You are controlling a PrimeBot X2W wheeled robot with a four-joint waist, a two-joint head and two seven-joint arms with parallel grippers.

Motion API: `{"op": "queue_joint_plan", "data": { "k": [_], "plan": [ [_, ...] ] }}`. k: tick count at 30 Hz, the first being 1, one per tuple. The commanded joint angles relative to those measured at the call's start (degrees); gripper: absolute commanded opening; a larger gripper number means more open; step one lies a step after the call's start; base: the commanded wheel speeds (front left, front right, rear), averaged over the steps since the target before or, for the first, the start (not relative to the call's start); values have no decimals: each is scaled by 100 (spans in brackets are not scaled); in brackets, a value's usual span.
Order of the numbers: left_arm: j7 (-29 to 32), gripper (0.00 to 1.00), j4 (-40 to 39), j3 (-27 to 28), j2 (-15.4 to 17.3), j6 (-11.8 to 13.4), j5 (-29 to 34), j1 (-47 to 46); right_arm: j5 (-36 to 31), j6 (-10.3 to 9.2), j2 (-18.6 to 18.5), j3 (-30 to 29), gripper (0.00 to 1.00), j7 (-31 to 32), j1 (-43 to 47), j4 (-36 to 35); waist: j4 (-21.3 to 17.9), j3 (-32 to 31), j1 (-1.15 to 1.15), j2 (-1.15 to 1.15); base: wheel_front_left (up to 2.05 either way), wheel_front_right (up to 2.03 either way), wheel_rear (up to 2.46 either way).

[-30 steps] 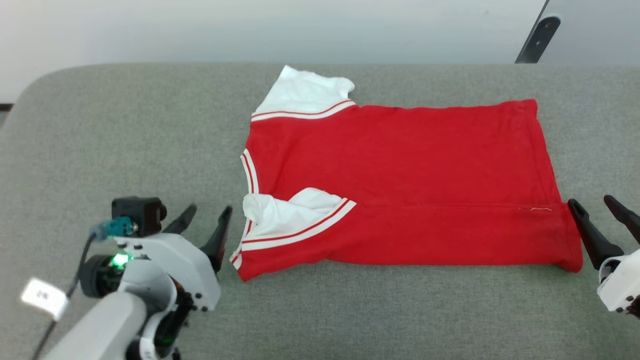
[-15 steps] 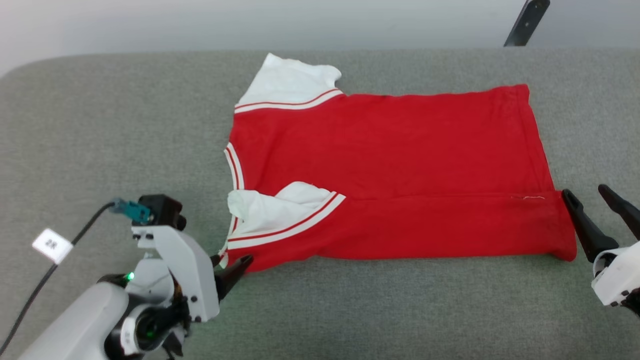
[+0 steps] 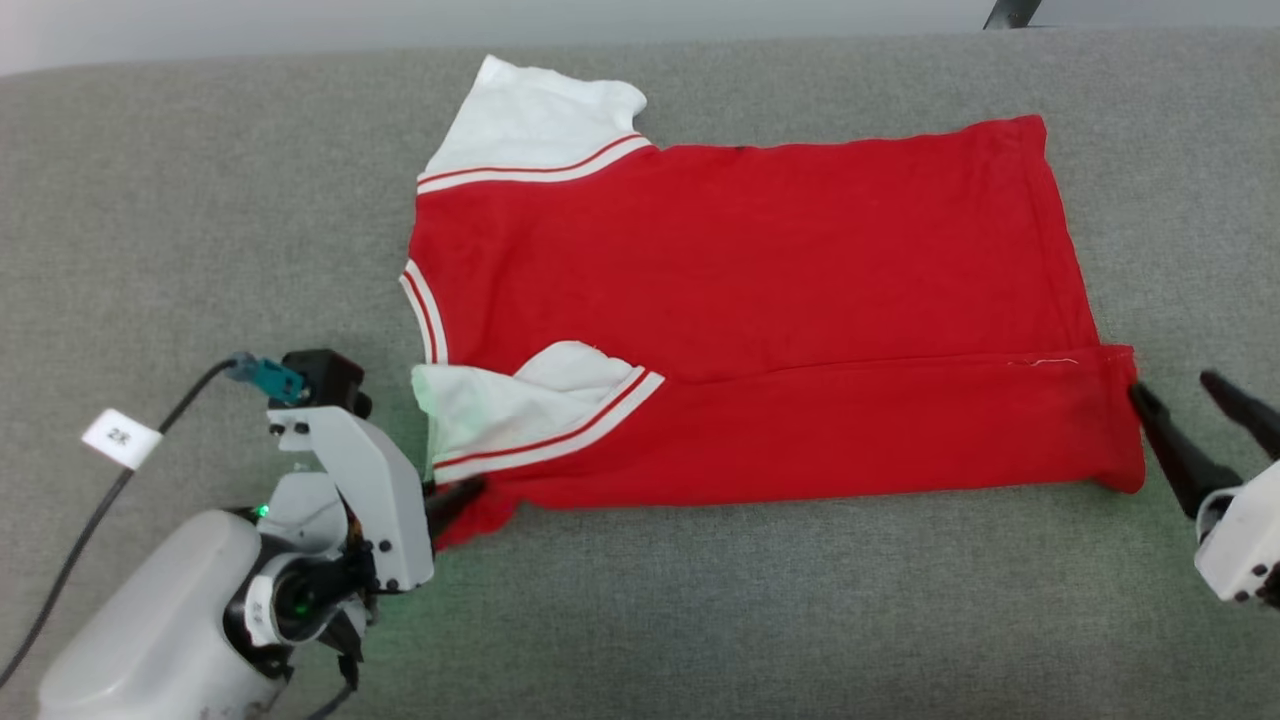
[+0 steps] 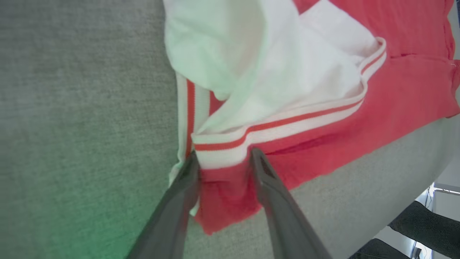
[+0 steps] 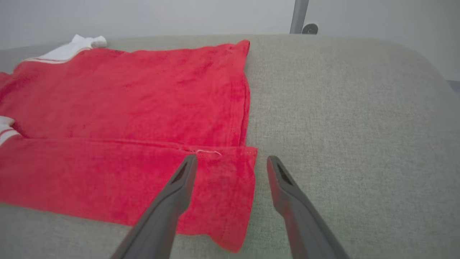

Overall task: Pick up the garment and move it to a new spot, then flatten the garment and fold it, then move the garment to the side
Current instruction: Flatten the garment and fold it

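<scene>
Straddling a corner of the garment (image 3: 760, 270), left claw (image 4: 224, 154) half-closed, grip uncertain; right claw (image 5: 231, 158) gapes alongside.

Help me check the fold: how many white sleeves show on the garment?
2. One sleeve lies flat at the far left corner of the garment; the other is folded in over the red body at the near left corner, by the left tool. Neither is hidden.

Left pincer (image 4: 224, 156) has reached the garment (image 3: 750, 270) corner; its jaws have narrowed.
</scene>
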Motion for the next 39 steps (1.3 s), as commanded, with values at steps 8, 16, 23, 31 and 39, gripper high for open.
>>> {"op": "queue_joint_plan", "data": {
  "k": [8, 16, 23, 31, 39],
  "plan": [
    [-150, 0, 230, -230, -306, -206, 95, 30, 182, -4, -409, 107, 100, 1398, 29, -28, 164, 155, 0, 0, 0, 0, 0],
    [-350, 0, 317, -347, -495, -373, 287, -154, 58, -5, -491, 123, 100, 2516, -301, 232, 410, 399, 0, 0, 0, 0, 0],
    [-431, 0, 449, -481, -683, -479, 357, -206, 219, -4, -614, 550, 0, 2900, -364, 617, 560, 417, 0, 0, 0, 0, 0],
    [-603, 0, 339, -453, -608, -530, 304, 83, 376, -7, -805, 523, 0, 2764, -228, 671, 599, 77, 0, 0, 0, 0, 0],
    [-773, 0, -427, -315, -227, -288, 182, 757, 567, -6, -1004, 391, 0, 2749, 358, 213, 588, -210, 0, 0, 0, 0, 0]
  ]
}}
